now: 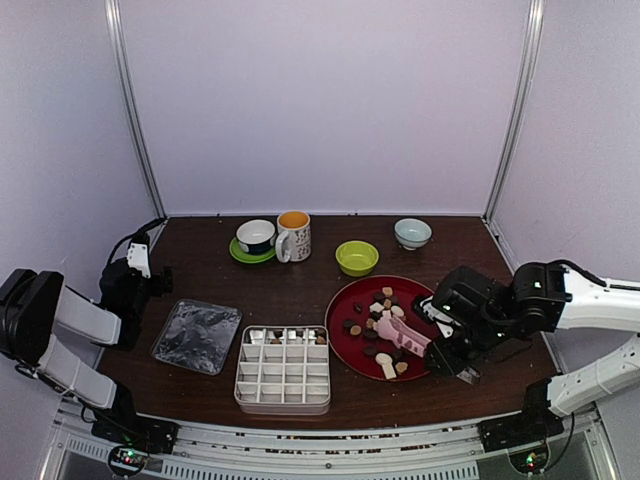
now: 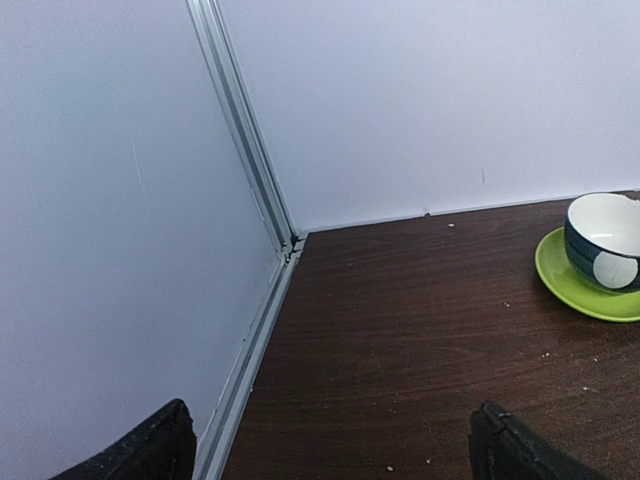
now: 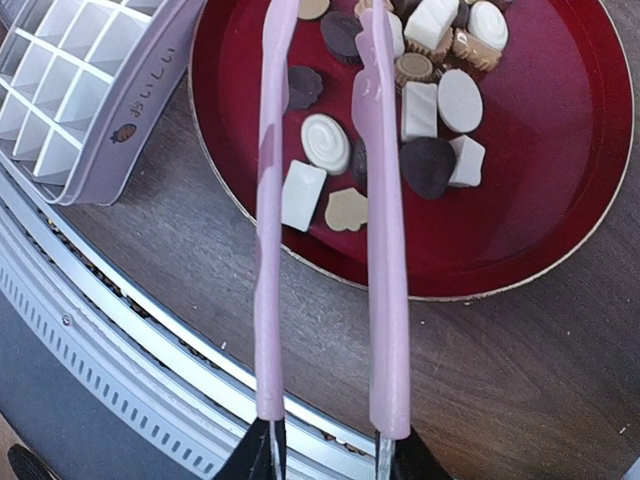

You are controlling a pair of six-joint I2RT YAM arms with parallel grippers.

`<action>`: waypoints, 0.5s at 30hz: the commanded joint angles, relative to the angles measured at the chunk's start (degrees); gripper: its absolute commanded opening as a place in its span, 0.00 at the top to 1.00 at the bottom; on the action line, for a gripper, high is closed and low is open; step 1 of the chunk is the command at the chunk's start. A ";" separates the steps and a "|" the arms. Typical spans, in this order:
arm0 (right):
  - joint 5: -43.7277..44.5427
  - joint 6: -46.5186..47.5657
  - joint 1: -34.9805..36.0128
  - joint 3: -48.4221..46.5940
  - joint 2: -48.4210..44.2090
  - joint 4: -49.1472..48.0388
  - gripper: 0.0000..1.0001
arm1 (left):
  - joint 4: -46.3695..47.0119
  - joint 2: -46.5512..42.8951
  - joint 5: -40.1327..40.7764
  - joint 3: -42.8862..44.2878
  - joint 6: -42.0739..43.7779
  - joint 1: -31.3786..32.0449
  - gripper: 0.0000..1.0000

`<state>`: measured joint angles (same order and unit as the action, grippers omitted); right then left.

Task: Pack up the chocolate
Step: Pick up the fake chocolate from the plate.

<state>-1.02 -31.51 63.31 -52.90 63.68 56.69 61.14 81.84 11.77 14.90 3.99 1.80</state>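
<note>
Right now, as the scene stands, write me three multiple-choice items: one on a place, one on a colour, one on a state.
1. Where does most of the chocolate lie?
A. in the green bowl
B. on the red plate
C. on the clear lid

2. What colour are the tongs?
A. pink
B. green
C. black

3. How is the left gripper?
A. shut on a cup
B. shut on the tongs
C. open, holding nothing

Answers:
1 B, because the pieces sit on the plate's red surface.
2 A, because both long arms are pale pink.
3 C, because its fingers stand wide apart over bare table.
</note>
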 commanded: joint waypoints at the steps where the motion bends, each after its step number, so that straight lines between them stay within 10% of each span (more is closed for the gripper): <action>1: 0.48 -0.68 -1.05 -1.15 -1.54 6.70 0.68 | 1.39 -0.09 0.31 0.92 -0.03 -0.53 0.02; 15: 0.87 -0.99 -5.02 -0.41 -3.21 11.96 0.68 | 1.39 -0.05 0.34 0.93 -0.03 -0.49 0.02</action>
<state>-1.43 -31.92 59.53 -52.90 62.24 66.83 61.14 81.84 11.77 14.90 3.99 1.80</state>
